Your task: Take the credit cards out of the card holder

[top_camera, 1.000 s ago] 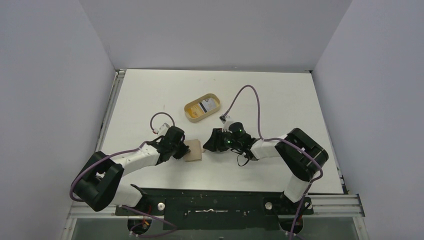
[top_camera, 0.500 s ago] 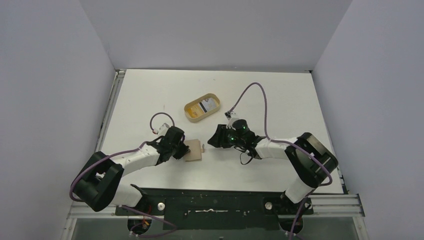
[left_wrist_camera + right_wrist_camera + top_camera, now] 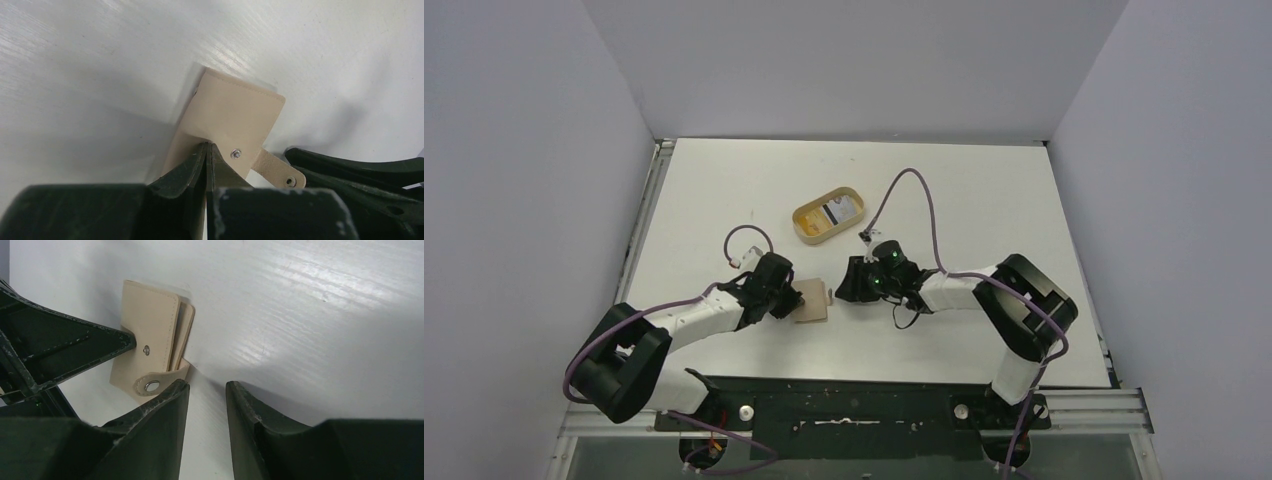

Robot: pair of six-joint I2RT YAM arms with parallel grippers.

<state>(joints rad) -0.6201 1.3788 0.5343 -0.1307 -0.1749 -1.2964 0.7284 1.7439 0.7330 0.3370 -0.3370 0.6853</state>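
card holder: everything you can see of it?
The card holder is a tan, stitched, leather-like wallet, folded, lying on the white table. Its snap tab hangs undone beside a metal stud. The left gripper pinches one edge; the open right gripper sits by the tab. Nothing inside shows.

We overlook the whole white table [image 3: 984, 200] from above; both wrist cameras, low and close, share the flat tan wallet [image 3: 235, 115].

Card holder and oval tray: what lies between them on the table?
Nothing. In the top external view, only bare white table separates the card holder from the oval tray.
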